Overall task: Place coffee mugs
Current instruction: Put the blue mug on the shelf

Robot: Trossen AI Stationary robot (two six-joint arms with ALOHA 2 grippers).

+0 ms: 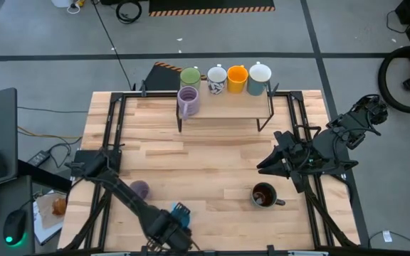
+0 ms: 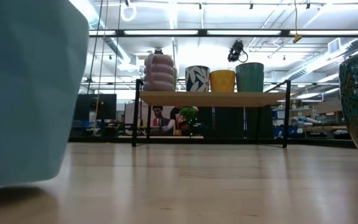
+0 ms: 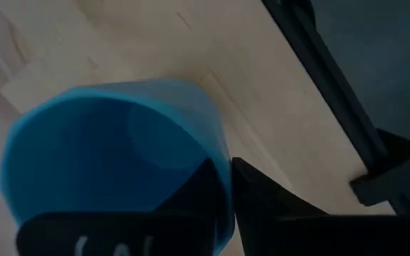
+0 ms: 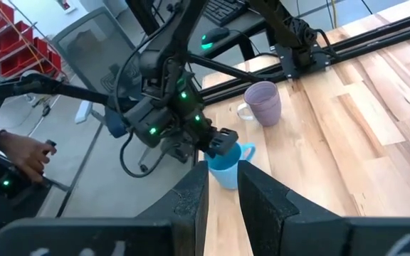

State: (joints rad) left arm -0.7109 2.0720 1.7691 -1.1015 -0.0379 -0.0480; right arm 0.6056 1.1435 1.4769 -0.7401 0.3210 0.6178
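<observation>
on wood table (image 1: 212, 153): left claw (image 1: 179, 216) pinching blue mug (image 1: 181, 211) rim; right claw (image 1: 265, 165) narrow.

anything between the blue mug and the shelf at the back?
The left gripper pinches the blue mug's rim at the near edge. The purple mug stands just left of the straight line to the shelf; otherwise bare table.

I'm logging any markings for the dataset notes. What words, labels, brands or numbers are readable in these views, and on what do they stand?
Only "ROSSEN" can be read, on the black part at the far left of the right wrist view.
Pale marks on the left tool's housing: too blurred to read.
Pale marks on the right tool's housing: cut off, unreadable.
The patterned white mug bears a leaf design, no lettering.
</observation>
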